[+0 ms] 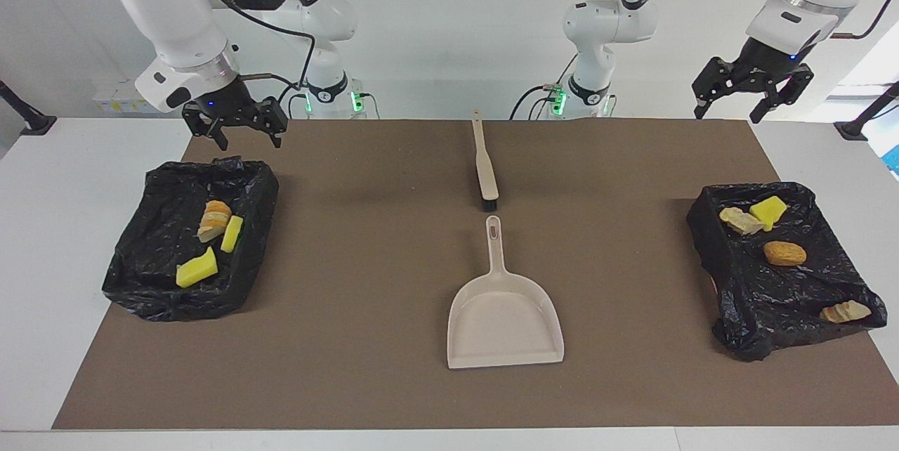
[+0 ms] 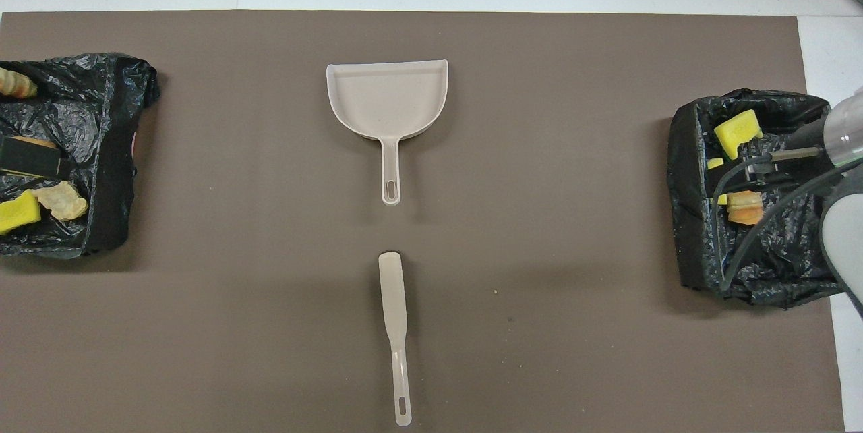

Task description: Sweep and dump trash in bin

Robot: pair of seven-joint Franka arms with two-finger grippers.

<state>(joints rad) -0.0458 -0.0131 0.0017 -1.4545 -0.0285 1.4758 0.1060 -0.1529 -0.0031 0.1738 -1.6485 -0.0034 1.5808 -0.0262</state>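
Black-lined bins (image 1: pixel 189 240) (image 1: pixel 779 268) hold all the trash (image 1: pixel 197 268); left pincer (image 1: pixel 751 96) and right pincer (image 1: pixel 235 129) hang spread, empty, above the bench (image 1: pixel 351 261).

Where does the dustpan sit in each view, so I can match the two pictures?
Facing view: dustpan at lower centre, handle pointing up toward the robots.
Overhead view: dustpan at upper centre, handle pointing down.
Shared landmark: the brush, in line with the handle, nearer the robots.
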